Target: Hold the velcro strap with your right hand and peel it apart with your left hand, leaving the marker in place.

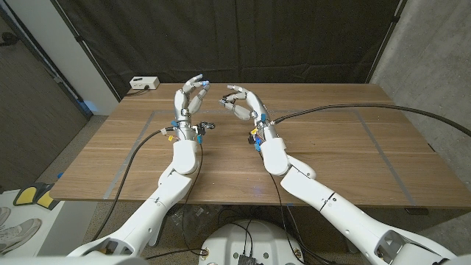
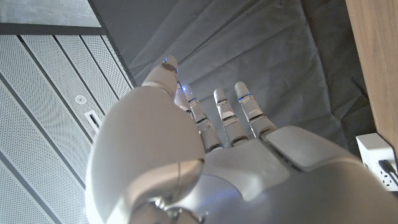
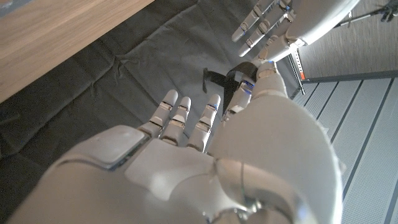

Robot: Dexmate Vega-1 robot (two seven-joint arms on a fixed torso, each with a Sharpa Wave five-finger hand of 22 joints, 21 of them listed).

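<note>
Black velcro strap (image 3: 231,79) pinched by right hand (image 1: 245,105); left hand (image 1: 190,95) raised just beside, thumb and index fingertips together, nothing held.

A wooden table (image 1: 331,147) with faint taped outlines stands before a black cloth backdrop (image 1: 221,37), with a grey concrete wall (image 1: 434,51) to one side. A small white box (image 1: 143,83) sits on the table's far corner, and a yellow-and-black object (image 1: 33,196) lies by a shoe (image 1: 15,234) at the near edge.
</note>
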